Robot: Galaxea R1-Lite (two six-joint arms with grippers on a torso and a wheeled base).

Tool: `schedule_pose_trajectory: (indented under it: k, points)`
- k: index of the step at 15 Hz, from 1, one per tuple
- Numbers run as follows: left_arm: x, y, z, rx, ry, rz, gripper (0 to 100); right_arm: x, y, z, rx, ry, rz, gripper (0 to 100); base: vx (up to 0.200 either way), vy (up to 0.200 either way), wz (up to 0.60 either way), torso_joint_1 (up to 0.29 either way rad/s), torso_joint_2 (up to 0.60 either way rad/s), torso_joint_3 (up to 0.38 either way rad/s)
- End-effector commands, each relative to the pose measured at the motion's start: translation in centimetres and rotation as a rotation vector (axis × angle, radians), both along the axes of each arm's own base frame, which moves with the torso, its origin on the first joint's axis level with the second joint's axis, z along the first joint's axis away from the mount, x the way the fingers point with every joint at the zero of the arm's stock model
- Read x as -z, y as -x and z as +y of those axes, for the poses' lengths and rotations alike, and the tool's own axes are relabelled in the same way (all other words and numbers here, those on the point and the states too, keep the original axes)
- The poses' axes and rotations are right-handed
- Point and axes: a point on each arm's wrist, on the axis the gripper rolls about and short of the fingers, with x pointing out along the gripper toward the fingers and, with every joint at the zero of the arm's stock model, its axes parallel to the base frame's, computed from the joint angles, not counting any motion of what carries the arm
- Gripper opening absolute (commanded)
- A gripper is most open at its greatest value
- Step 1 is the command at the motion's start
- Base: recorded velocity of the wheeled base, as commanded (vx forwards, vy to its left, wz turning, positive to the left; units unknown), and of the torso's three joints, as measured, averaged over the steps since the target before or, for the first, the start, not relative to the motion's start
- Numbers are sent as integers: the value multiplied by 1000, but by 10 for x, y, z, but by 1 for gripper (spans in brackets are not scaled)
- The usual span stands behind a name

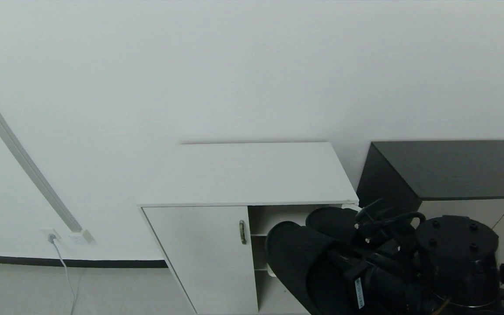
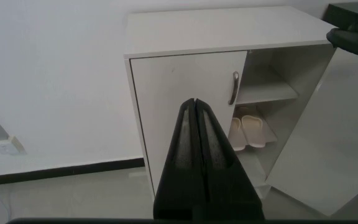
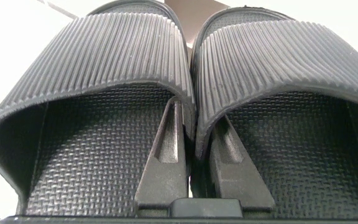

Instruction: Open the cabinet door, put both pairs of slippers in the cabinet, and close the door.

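The white cabinet (image 1: 252, 175) (image 2: 185, 81) stands against the wall. Its left door (image 1: 199, 253) with a metal handle (image 1: 243, 232) is closed, while its right door (image 2: 334, 137) is swung open, baring the shelves. A pale pair of slippers (image 2: 252, 130) lies on a lower shelf. My right gripper (image 3: 194, 155) is shut on the black pair of slippers (image 1: 295, 258) (image 3: 104, 143), pinching their inner walls together. It holds them in front of the open right half. My left gripper (image 2: 194, 149) hangs shut and empty, back from the cabinet front.
A black-topped cabinet (image 1: 453, 166) stands right of the white one. A wall socket with a cable (image 1: 53, 238) and a slanted conduit (image 1: 15, 148) are on the wall to the left. Bare floor (image 2: 73, 193) lies before the cabinet.
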Motion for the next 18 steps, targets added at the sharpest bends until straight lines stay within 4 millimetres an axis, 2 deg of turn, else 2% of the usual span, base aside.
schedule_pose_trajectory:
  k: [1, 9, 18]
  points:
    - [0, 0, 0, 0, 0, 1, 0, 0, 0, 0, 0, 0, 0, 0, 0, 0, 0, -144, 330, 178]
    - [0, 0, 0, 0, 0, 1, 0, -1, 3, 1, -11, -4, -3, 0, 0, 0, 0, -167, 391, 218]
    - [0, 0, 0, 0, 0, 1, 0, 1, 4, 0, -14, 3, 3, 0, 0, 0, 0, -222, 545, 318]
